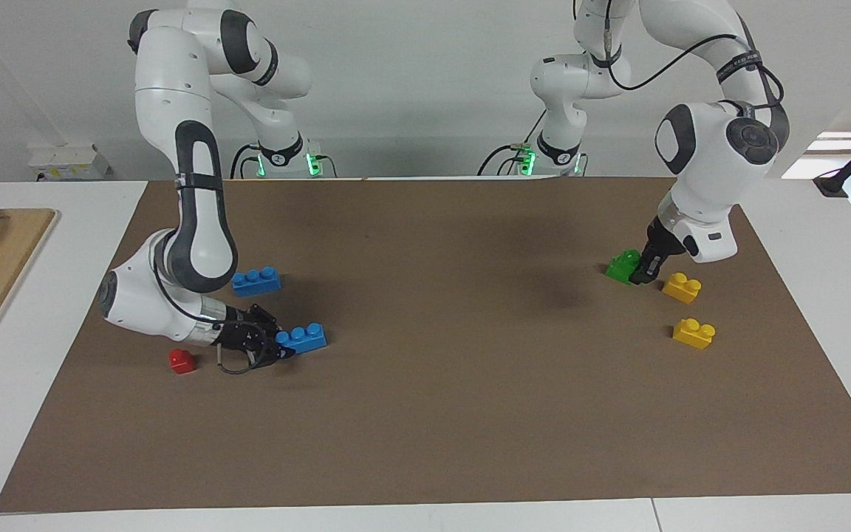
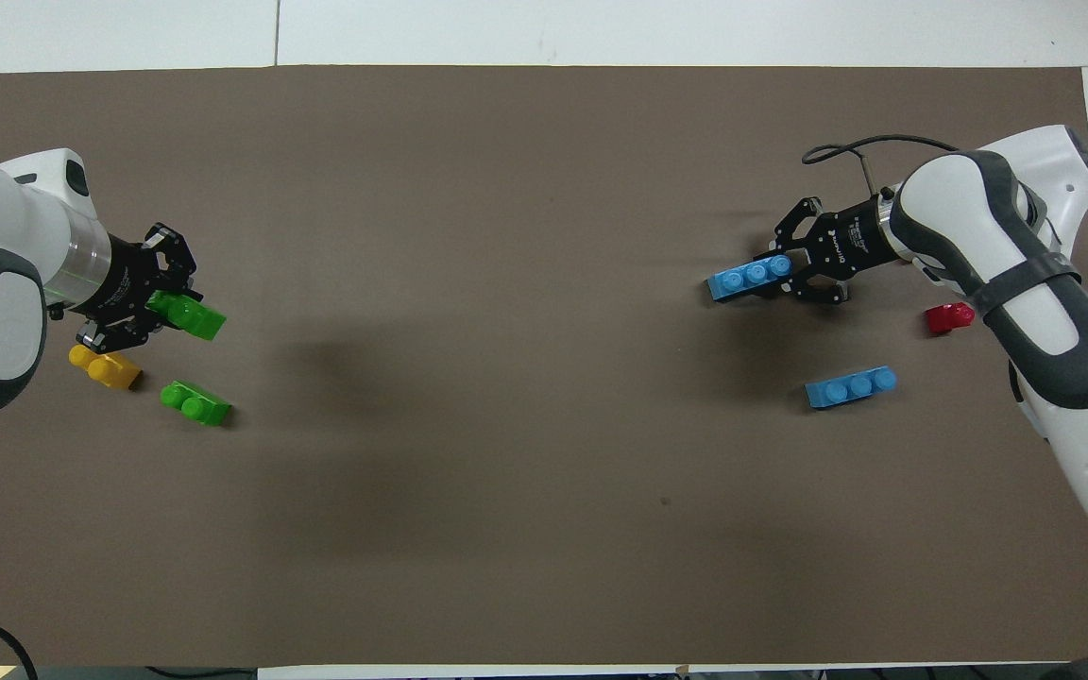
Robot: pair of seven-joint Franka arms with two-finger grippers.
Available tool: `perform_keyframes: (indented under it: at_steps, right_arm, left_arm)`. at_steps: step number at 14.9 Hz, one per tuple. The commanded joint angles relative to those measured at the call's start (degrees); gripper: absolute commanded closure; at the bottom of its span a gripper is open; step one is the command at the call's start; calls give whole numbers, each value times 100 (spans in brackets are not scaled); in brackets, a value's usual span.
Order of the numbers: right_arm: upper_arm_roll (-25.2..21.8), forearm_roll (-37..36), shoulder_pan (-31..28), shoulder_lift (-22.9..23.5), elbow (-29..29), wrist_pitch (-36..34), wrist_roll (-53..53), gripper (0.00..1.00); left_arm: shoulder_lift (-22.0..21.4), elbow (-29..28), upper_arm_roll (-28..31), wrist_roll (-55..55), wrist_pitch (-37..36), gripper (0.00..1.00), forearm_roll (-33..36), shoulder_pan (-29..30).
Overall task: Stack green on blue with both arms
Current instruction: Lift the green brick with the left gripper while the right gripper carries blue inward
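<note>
Two pincers: left pincer [image 2: 159,304] grips green brick [image 2: 187,316] | right pincer [image 2: 792,269] grips blue brick [image 2: 752,278]

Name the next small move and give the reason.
Probably lift both bricks and bring them toward the middle of the mat. The left hand appears shut on a green brick at its own end of the table. The right hand appears shut on one end of a blue brick at the other end. The two bricks must meet before stacking.
</note>
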Motion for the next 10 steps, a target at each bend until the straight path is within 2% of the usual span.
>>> perform_keyframes:
  at_steps: [1,3,5,10]
  right_arm:
    - [8,155,156,-110,-88,161,626,100]
    - [69,190,391,-241,-88,153,770,100]
    - [69,618,673,-364,-79,222,1365,100]
    - [69,708,1630,-506,-106,1013,2904,100]
  left_arm:
    - [-95,169,-77,-934,-184,100,-55,-98]
    - [-253,151,-95,-1497,-201,100,-81,-107]
    - [-376,151,-95,-2051,-262,100,-256,-124]
    - [-464,142,-147,-2589,-307,100,-266,-133]
